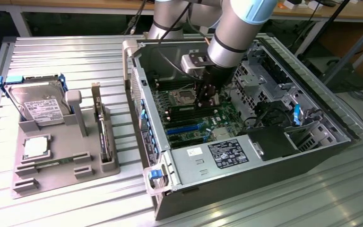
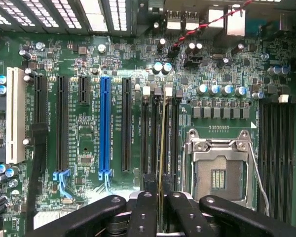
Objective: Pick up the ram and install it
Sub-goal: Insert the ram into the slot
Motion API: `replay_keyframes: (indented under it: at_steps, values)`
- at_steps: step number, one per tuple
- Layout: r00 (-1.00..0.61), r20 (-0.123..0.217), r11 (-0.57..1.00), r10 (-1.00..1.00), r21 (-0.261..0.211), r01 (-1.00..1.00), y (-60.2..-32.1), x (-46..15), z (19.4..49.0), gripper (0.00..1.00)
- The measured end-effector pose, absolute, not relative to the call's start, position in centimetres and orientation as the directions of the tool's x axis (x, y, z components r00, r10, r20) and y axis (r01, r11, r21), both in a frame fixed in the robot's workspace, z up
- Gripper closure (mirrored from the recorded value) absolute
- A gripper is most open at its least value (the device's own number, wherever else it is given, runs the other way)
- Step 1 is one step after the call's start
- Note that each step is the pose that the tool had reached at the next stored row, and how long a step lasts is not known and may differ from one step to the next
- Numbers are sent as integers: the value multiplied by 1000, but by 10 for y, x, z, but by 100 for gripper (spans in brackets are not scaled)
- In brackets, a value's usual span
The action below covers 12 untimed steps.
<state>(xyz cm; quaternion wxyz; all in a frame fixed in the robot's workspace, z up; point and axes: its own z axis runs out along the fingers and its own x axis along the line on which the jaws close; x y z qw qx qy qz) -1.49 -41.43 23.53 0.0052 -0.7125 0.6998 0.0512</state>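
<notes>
Edgewise, ram [image 2: 162,143] gripped in hand [image 2: 161,198], along narrow memory slots [image 2: 147,133]

Robotics laboratory workshop: opened computer case [image 1: 232,189] on ribbed aluminium table [image 1: 62,52], grey parts fixture [image 1: 55,176] beside the case, robot arm [image 1: 232,38] above it, wooden workbenches [image 1: 62,4] behind it.

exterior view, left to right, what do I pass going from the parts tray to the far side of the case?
hard drive → expansion card → CPU socket → tool, gripping the ram → drive cage with blue latch
</notes>
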Motion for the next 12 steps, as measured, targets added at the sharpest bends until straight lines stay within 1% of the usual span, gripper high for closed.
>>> replay_keyframes:
  at_steps: [12]
  values:
    - [16,-80,-22,-997,64,-998,-422,-13,233,86]
